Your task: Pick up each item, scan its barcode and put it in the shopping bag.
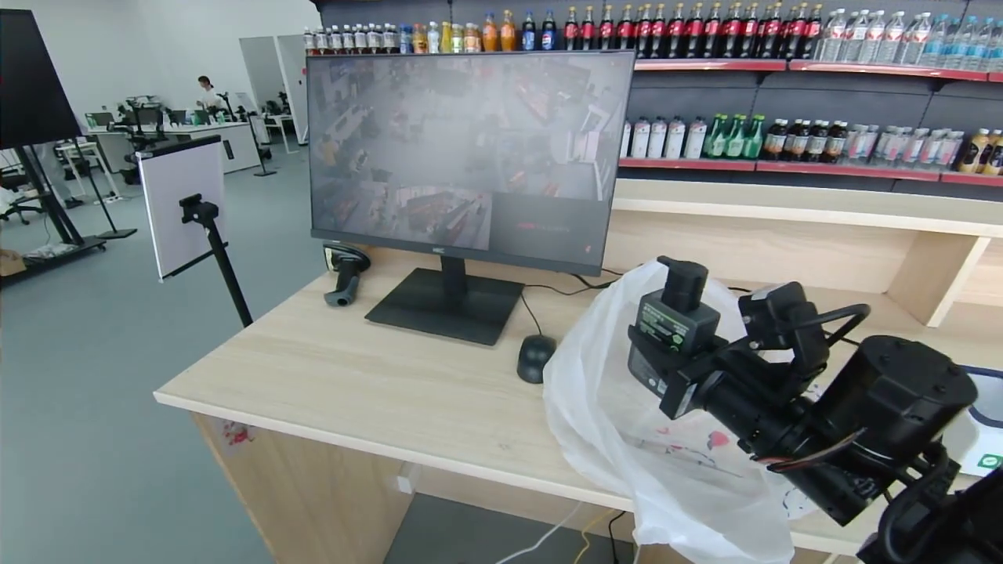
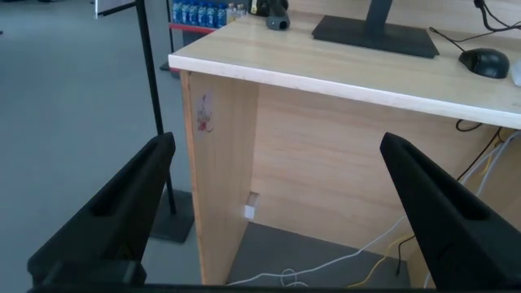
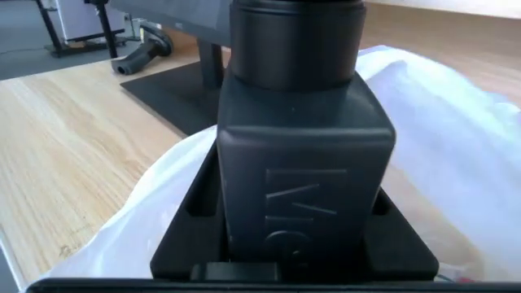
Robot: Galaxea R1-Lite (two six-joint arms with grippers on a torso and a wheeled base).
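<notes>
My right gripper [image 1: 662,356] is shut on a dark grey squarish bottle [image 1: 675,309] with a black cap and a green label. It holds the bottle upright just above the white translucent shopping bag [image 1: 611,415], which lies slumped on the desk's right front. In the right wrist view the bottle [image 3: 305,155] sits clamped in the gripper [image 3: 293,252], with the bag [image 3: 464,122] behind it. A black handheld barcode scanner [image 1: 345,276] stands at the desk's back left, left of the monitor. My left gripper [image 2: 277,163] is open and empty, held out in front of the desk.
A monitor [image 1: 470,157] on a flat stand and a black mouse [image 1: 535,356] occupy the middle of the wooden desk [image 1: 353,384]. A white board on a black tripod [image 1: 205,227] stands left of the desk. Drink shelves [image 1: 783,70] line the back wall.
</notes>
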